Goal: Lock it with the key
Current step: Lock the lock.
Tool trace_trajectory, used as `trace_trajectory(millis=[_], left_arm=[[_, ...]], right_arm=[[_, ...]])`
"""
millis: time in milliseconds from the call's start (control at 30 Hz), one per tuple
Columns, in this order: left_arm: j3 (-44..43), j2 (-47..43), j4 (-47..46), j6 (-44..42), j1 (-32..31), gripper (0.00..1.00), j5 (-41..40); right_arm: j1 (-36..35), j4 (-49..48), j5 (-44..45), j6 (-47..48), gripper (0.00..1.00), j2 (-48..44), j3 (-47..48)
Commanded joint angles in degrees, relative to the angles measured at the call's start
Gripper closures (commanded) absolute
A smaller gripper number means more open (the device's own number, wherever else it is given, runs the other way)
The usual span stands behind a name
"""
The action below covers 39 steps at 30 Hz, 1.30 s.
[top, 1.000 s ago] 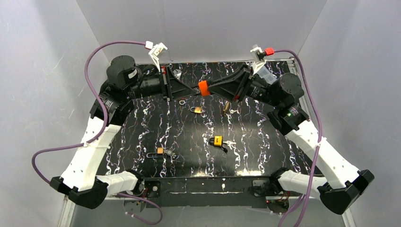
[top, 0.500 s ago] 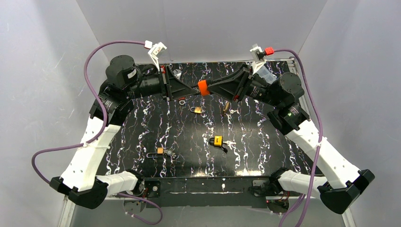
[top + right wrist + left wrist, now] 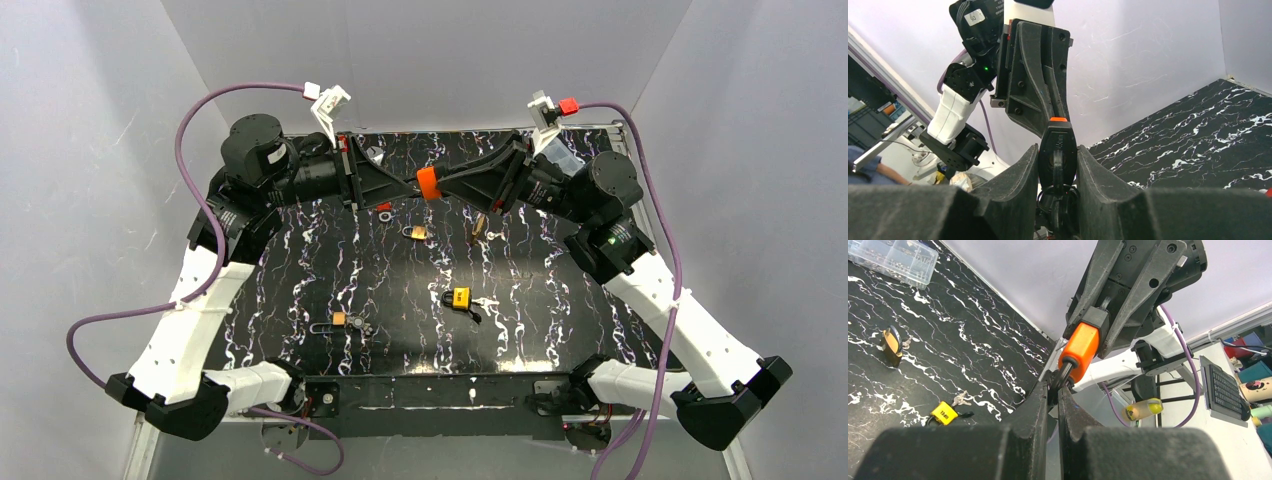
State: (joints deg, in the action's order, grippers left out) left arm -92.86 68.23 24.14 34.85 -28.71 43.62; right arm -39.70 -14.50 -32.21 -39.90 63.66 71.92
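Up above the far side of the black, white-veined marble-patterned counter (image 3: 300, 260), the orange rectangular plastic-cased padlock (image 3: 428, 184) hangs between the two arms. The right jaws clamp its body from both sides, parted only by its width, while the left jaws are pinched tight on the dark metal piece (image 3: 1064, 376) sticking out of its lower end

Orange padlock (image 3: 428, 185) (black, white-veined table (image 3: 560, 300))
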Motion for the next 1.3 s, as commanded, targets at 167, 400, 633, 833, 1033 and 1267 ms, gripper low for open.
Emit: trace_trajectory(millis=[167,400,633,833,1033,1267], left_arm=[[-3.51,2.59,-11.13,2.85,-2.5,1.0,2.17],[-4.07,1.03,-0.83,-3.79,-2.4,1.0,-6.39],[-5.01,-1.33,11.48,-10.97,-2.4,1.0,-12.32],[-5.95,-2.06,15.03,-11.84,-2.4,1.0,-12.82],[-7.13,-1.06,16.21,-11.15,-2.4,1.0,-11.12],[-7.96,0.45,15.64,-10.27,-2.4,1.0,-9.38]], right_arm=[[-6.26,7.64,-9.62,1.35,0.99,4.72,-0.47],[-3.46,7.42,-9.83,0.68,0.82,3.22,-1.66],[10.87,-8.97,-20.42,-11.66,0.33,-1.0,-10.66],[14.02,-20.2,-27.32,-19.07,0.3,0.01,-14.12],[13.88,-15.91,-27.56,-15.75,0.31,0.15,-12.43],[12.34,-5.43,-25.49,-7.53,0.32,1.09,-8.49]])
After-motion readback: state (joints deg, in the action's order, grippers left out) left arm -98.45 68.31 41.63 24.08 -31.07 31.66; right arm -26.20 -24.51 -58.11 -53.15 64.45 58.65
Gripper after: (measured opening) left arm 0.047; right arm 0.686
